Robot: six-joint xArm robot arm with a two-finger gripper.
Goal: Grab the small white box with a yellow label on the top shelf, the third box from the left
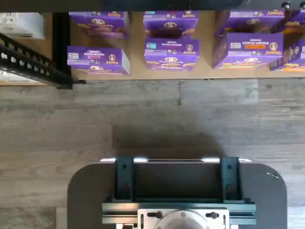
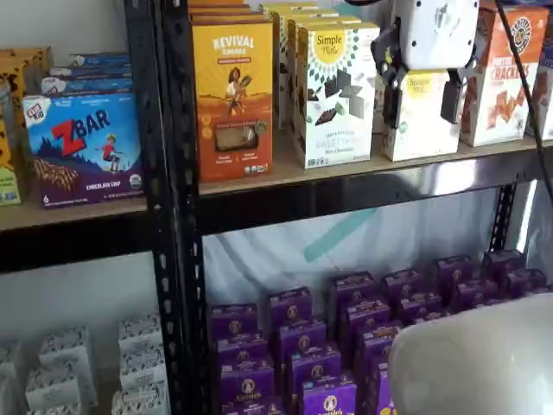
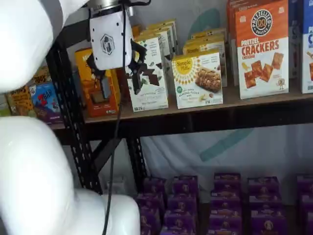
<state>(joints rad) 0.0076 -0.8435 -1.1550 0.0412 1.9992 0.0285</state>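
Observation:
The small white box [image 2: 421,137] with a yellow top band stands on the top shelf [image 2: 285,175], between a taller sunburst box and an orange crackers box. It also shows in a shelf view [image 3: 198,78]. My gripper [image 2: 422,102] hangs in front of the box at its height, its two black fingers apart with a plain gap, holding nothing. In a shelf view the gripper [image 3: 121,83] stands out in front of the shelf [image 3: 234,100], well short of the boxes. The wrist view shows neither box nor fingers.
A tall white sunburst box [image 2: 335,95] and an orange Revival box [image 2: 233,95] stand left of the target, and a pretzel crackers box [image 3: 261,49] right. Several purple boxes [image 1: 171,47] fill the bottom shelf. A black upright [image 2: 173,225] and my white arm [image 3: 29,161] stand left.

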